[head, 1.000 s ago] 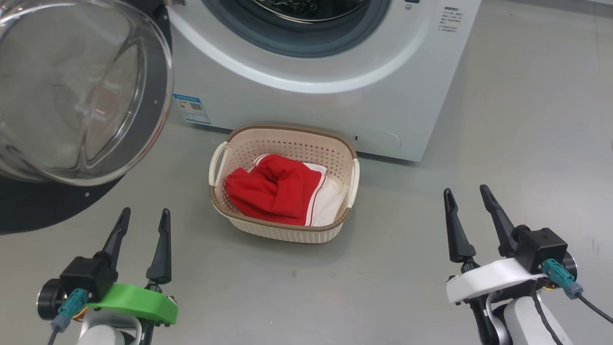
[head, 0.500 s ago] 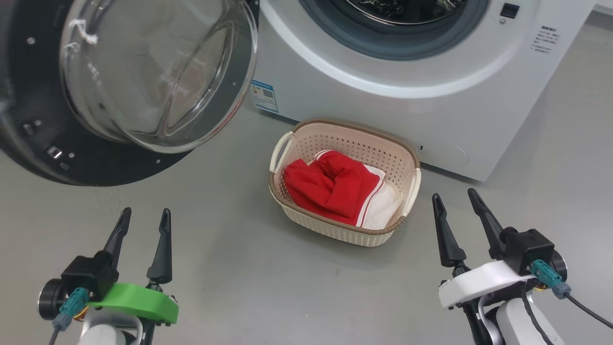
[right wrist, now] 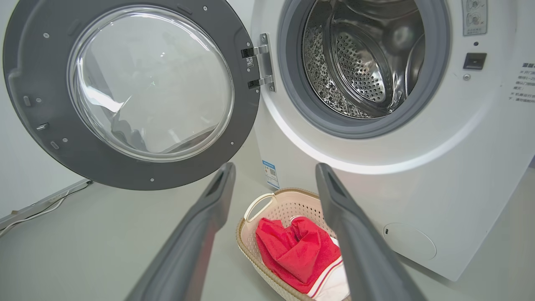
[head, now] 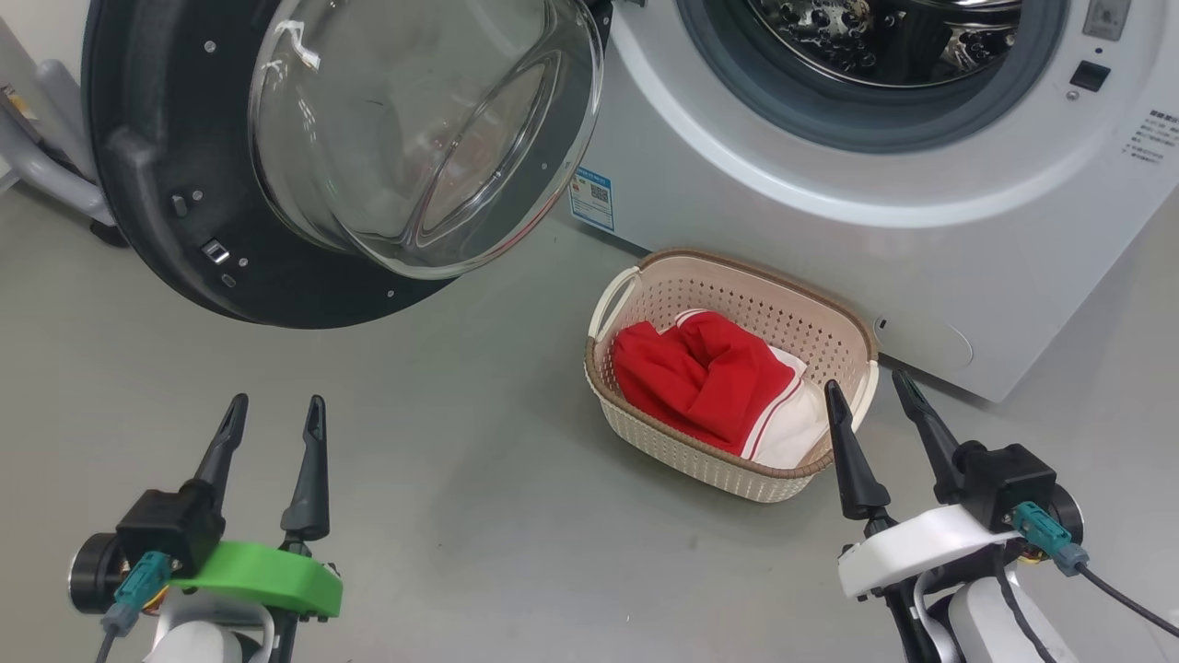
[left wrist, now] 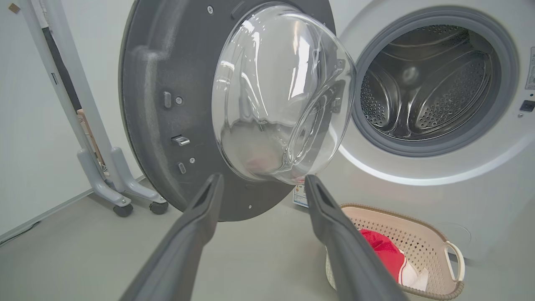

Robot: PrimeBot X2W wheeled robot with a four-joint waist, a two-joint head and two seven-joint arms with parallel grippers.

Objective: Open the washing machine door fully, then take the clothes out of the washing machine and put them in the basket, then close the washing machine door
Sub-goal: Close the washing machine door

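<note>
The washing machine door [head: 157,239] hangs swung wide open at the upper left, its glass bowl facing me. Right of it the white washing machine [head: 783,249] shows its grey-ringed mouth and bare steel drum [right wrist: 355,62]. On the floor before the machine stands the cream basket [head: 737,267] with the red and white clothes [head: 709,382] in it. My left gripper [head: 278,402] is open over bare floor, well left of the basket. My right gripper [head: 867,382] is open and holds nothing, its fingertips beside the basket's right end. The left wrist view looks at the door [left wrist: 167,62].
A grey wheeled stand [left wrist: 113,175] stands by the white wall behind the open door. A thin cable [right wrist: 42,202] runs along the wall base. Grey floor [head: 461,479] stretches between my two grippers and left of the basket.
The head camera has turned: door, machine and basket slid rightward in the picture, more of the door coming into view. Both grippers stay open; the right one now stands nearer the basket.
</note>
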